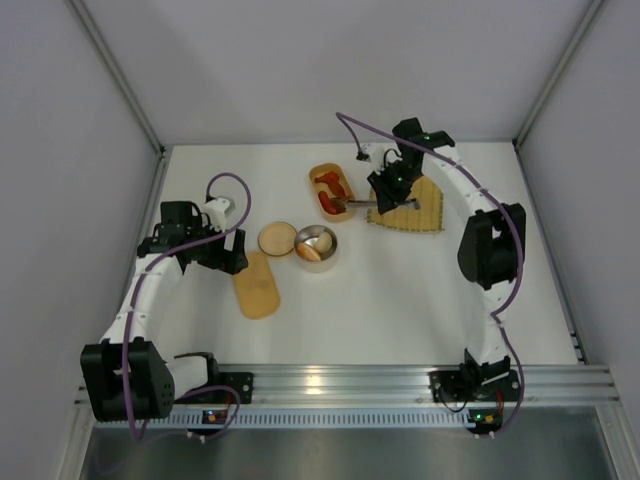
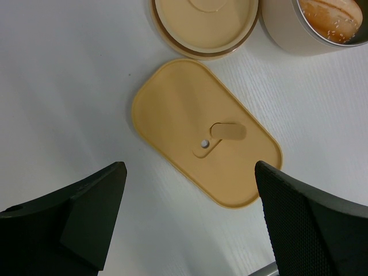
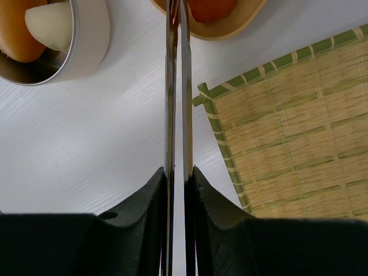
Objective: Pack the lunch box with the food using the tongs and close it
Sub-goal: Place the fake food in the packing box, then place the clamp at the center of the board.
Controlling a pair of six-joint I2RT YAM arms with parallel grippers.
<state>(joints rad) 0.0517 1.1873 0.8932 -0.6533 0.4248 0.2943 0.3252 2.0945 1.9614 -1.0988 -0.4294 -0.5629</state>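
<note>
The tongs (image 1: 358,204) (image 3: 177,86) are sitting in the right claw (image 1: 386,188) (image 3: 178,172). The claw is squeezing them tight, so their two thin arms are almost touching. The right arm is reaching far out over the counter (image 1: 400,300) and bending down above the corner of the yellow mat (image 1: 422,214) (image 3: 287,115). The tongs are pointing left from the claw. Their tips are reaching over the oval box (image 1: 316,171) (image 3: 241,23), where the red food (image 1: 328,196) is lying. It is not possible to tell if the tips are pinching a piece.

The left arm is stretching out on its own side of the counter. The left claw (image 1: 228,255) (image 2: 188,168) is hanging over the flat oval lid (image 1: 257,285) (image 2: 190,109). Its fingers are standing wide apart and are holding nothing.

A round lid (image 1: 277,238) (image 2: 204,23) is lying just past the oval lid. Just beside it, a round bowl (image 1: 331,238) (image 2: 282,34) (image 3: 92,40) is holding an orange piece (image 2: 330,17) and a cream ball (image 3: 49,26).
</note>
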